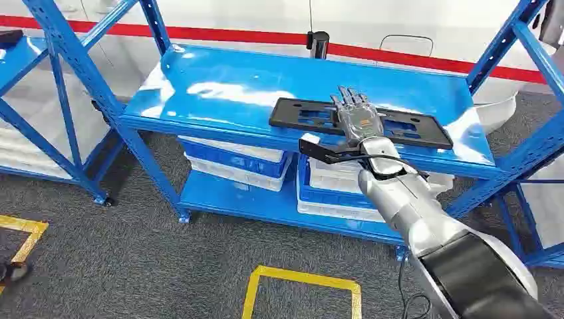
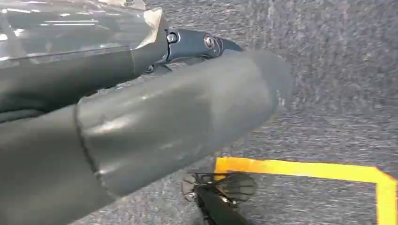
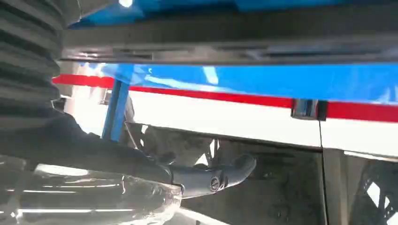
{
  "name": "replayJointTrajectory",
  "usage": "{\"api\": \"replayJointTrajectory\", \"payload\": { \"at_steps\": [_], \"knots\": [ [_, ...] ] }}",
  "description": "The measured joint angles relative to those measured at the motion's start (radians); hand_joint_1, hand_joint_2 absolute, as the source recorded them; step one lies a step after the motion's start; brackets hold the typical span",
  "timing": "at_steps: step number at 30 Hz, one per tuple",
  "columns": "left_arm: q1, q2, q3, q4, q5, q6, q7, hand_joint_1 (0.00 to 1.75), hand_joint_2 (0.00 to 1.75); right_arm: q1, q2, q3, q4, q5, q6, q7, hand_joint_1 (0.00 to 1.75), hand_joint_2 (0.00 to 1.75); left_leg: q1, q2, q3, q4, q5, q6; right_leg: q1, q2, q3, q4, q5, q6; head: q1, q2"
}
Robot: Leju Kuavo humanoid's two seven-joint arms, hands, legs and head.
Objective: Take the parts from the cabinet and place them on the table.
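A long flat black part (image 1: 416,131) with cut-outs lies on the top shelf of the blue cabinet (image 1: 219,90), near its front edge. My right hand (image 1: 358,118) is stretched out over the middle of the part, fingers straight and laid flat on top of it. In the right wrist view the part's dark edge (image 3: 225,44) runs across the picture, and the thumb (image 3: 211,176) stands well apart from it. My left hand (image 2: 197,44) hangs over the floor with its thumb straight and nothing in it.
White and blue bins (image 1: 233,159) sit on the lower shelf under the part. Blue uprights (image 1: 512,46) frame the shelf on both sides, and another blue rack (image 1: 40,80) stands at the left. Yellow floor tape (image 1: 302,279) marks the grey carpet in front.
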Motion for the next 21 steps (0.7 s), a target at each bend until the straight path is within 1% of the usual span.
{"api": "replayJointTrajectory", "payload": {
  "at_steps": [1, 3, 4, 5, 6, 7, 8, 9, 10, 11, 12, 13, 14, 15, 16, 17, 18, 19, 20, 21],
  "knots": [
    [-0.001, 0.000, 0.000, 0.000, 0.000, 0.000, 0.000, 0.00, 0.00, 0.000, 0.002, 0.000, 0.000, 0.000, 0.000, -0.002, 0.00, 1.75, -0.001, -0.001, 0.000, 0.002, -0.005, -0.004, 0.000, 0.000, 0.005, 0.000, 0.005, -0.013, -0.002, 0.000],
    [0.000, 0.000, 0.000, 0.000, 0.000, 0.000, -0.001, 0.00, 0.00, 0.000, 0.002, 0.000, 0.000, 0.000, 0.000, -0.002, 0.00, 1.75, 0.002, -0.002, 0.002, 0.001, -0.007, -0.011, 0.004, 0.000, 0.003, 0.002, 0.002, -0.026, -0.002, 0.000],
    [0.000, 0.000, 0.000, 0.000, 0.000, 0.000, -0.001, 0.00, 0.00, -0.002, 0.002, 0.000, 0.000, 0.000, 0.000, -0.002, 0.00, 1.75, 0.003, -0.001, 0.003, 0.000, -0.010, -0.018, 0.002, 0.000, 0.005, -0.001, 0.003, -0.034, -0.002, 0.000],
    [0.001, 0.003, 0.002, 0.000, 0.000, 0.000, -0.002, 0.00, 0.00, -0.003, 0.002, 0.000, 0.000, 0.001, 0.000, -0.002, 0.00, 1.75, 0.007, 0.000, 0.001, 0.007, -0.017, -0.023, -0.010, 0.000, 0.012, -0.006, 0.006, -0.041, -0.001, 0.000],
    [0.001, 0.001, 0.002, 0.000, 0.002, 0.000, -0.002, 0.00, 0.00, -0.005, 0.003, 0.000, 0.000, 0.001, 0.000, -0.002, 0.00, 1.75, 0.006, 0.003, -0.010, 0.042, -0.039, -0.030, -0.010, 0.000, 0.016, -0.006, 0.002, -0.047, -0.008, 0.000],
    [0.000, 0.001, 0.002, 0.000, 0.002, 0.000, -0.003, 0.00, 0.00, -0.006, 0.006, 0.000, 0.000, 0.001, 0.001, -0.002, 0.00, 1.75, 0.010, 0.005, -0.042, 0.109, -0.074, -0.036, -0.010, 0.000, 0.018, -0.006, 0.000, -0.051, -0.013, 0.000],
    [0.000, 0.001, 0.002, 0.000, 0.002, 0.000, -0.003, 0.00, 0.00, -0.005, 0.008, 0.000, 0.000, 0.002, 0.003, -0.002, 0.00, 1.75, 0.012, 0.008, -0.081, 0.183, -0.108, -0.042, -0.009, 0.000, 0.020, -0.006, -0.002, -0.052, -0.011, 0.000],
    [0.001, 0.001, 0.003, 0.000, 0.002, 0.000, -0.003, 0.00, 0.00, -0.005, 0.009, 0.000, 0.000, 0.002, 0.005, -0.002, 0.00, 1.75, 0.012, 0.008, -0.132, 0.270, -0.140, -0.047, -0.008, 0.000, 0.021, -0.006, -0.004, -0.055, -0.012, 0.000],
    [0.002, 0.001, 0.003, 0.000, 0.002, 0.000, -0.003, 0.00, 0.00, -0.004, 0.009, 0.000, 0.000, 0.003, 0.005, -0.002, 0.00, 1.75, 0.013, 0.008, -0.160, 0.312, -0.145, -0.049, -0.008, 0.000, 0.023, -0.006, -0.005, -0.056, -0.013, 0.000],
    [0.002, 0.001, 0.003, 0.000, 0.002, 0.000, -0.003, 0.00, 0.00, -0.003, 0.010, 0.000, 0.000, 0.003, 0.005, -0.003, 0.00, 1.75, 0.013, 0.008, -0.173, 0.311, -0.124, -0.049, -0.008, 0.000, 0.025, -0.006, -0.007, -0.057, -0.012, 0.000],
    [0.002, 0.001, 0.003, 0.000, 0.003, 0.000, -0.003, 0.00, 0.00, -0.003, 0.010, 0.000, 0.000, 0.003, 0.005, -0.003, 0.00, 1.75, 0.014, 0.009, -0.160, 0.267, -0.087, -0.048, -0.008, 0.000, 0.029, -0.006, -0.009, -0.058, -0.013, 0.000],
    [0.002, 0.002, 0.004, 0.000, 0.003, 0.000, -0.005, 0.00, 0.00, -0.003, 0.010, 0.000, 0.000, 0.003, 0.006, -0.003, 1.36, 1.75, 0.015, 0.009, -0.121, 0.178, -0.032, -0.045, -0.008, 0.001, 0.034, -0.006, -0.012, -0.056, -0.012, 0.000],
    [0.002, 0.002, 0.005, 0.000, 0.003, -0.002, -0.014, 0.00, 0.00, -0.003, 0.010, 0.000, 0.000, 0.003, 0.008, -0.005, 1.36, 1.75, 0.016, 0.012, -0.073, 0.077, 0.019, -0.041, -0.008, 0.001, 0.041, -0.006, -0.016, -0.052, -0.013, 0.000],
    [0.002, 0.002, 0.006, 0.000, 0.005, -0.005, -0.022, 0.00, 0.00, -0.003, 0.010, 0.000, 0.000, 0.003, 0.011, -0.007, 1.41, 1.75, 0.016, 0.014, -0.047, 0.026, 0.040, -0.037, -0.008, 0.001, 0.043, -0.006, -0.018, -0.050, -0.013, 0.000],
    [0.001, 0.002, 0.007, 0.000, 0.008, -0.006, -0.031, 0.00, 0.00, -0.004, 0.010, 0.000, 0.000, 0.002, 0.013, -0.010, 1.50, 1.75, 0.014, 0.014, -0.035, 0.005, 0.029, -0.034, -0.005, 0.001, 0.044, -0.006, -0.020, -0.047, -0.011, 0.000],
    [0.001, 0.001, 0.010, 0.000, 0.016, -0.003, -0.050, 0.00, 0.00, -0.004, 0.008, -0.001, 0.000, 0.000, 0.013, -0.014, 1.50, 1.75, 0.008, 0.012, -0.036, 0.002, 0.030, -0.029, 0.002, 0.001, 0.041, -0.006, -0.022, -0.042, -0.011, 0.000],
    [0.000, 0.000, 0.014, 0.000, 0.022, 0.005, -0.069, 0.00, 0.00, -0.003, 0.009, -0.002, 0.000, -0.001, 0.012, -0.017, 1.66, 1.75, 0.009, 0.012, -0.035, 0.001, 0.033, -0.029, 0.004, 0.001, 0.039, -0.003, -0.025, -0.041, -0.011, 0.000],
    [0.001, -0.002, 0.018, 0.000, 0.026, 0.011, -0.090, 0.00, 0.00, -0.002, 0.008, -0.004, 0.000, -0.002, 0.011, -0.019, 1.66, 1.75, 0.008, 0.012, -0.035, 0.001, 0.033, -0.031, 0.015, 0.001, 0.039, -0.001, -0.029, -0.047, -0.009, 0.000],
    [0.001, -0.002, 0.023, 0.000, 0.026, 0.024, -0.105, 0.00, 0.00, -0.002, 0.006, -0.006, 0.000, -0.002, 0.011, -0.025, 1.66, 1.75, 0.003, 0.011, -0.036, 0.001, 0.034, -0.030, 0.011, 0.001, 0.039, -0.003, -0.028, -0.043, -0.010, 0.000],
    [0.001, -0.003, 0.027, 0.000, 0.029, 0.036, -0.115, 0.00, 0.00, -0.002, 0.006, -0.008, 0.000, -0.005, 0.010, -0.028, 1.66, 1.75, -0.001, 0.010, -0.036, 0.001, 0.034, -0.027, 0.013, 0.001, 0.039, -0.004, -0.027, -0.040, -0.010, 0.000]
  ]
}}
